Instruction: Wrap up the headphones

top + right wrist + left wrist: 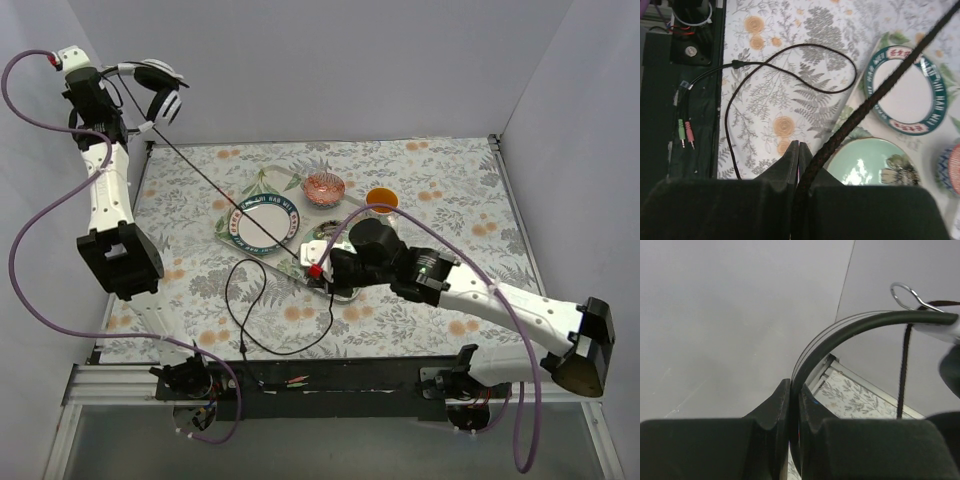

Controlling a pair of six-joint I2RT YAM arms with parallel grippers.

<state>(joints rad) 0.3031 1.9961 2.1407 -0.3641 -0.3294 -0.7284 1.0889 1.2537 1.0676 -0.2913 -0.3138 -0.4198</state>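
The headphones hang high at the back left, their thin black headband pinched in my left gripper, whose jaws are shut on it in the left wrist view. Their thin black cable runs taut and diagonal down to my right gripper, well above the plates. In the right wrist view, that gripper is shut on the cable. The cable's slack end loops on the tablecloth toward the near edge.
A white plate with a teal rim, a red patterned bowl and an orange cup sit mid-table. A pale green plate lies beneath my right gripper. Green and pink plugs lie on the black front rail.
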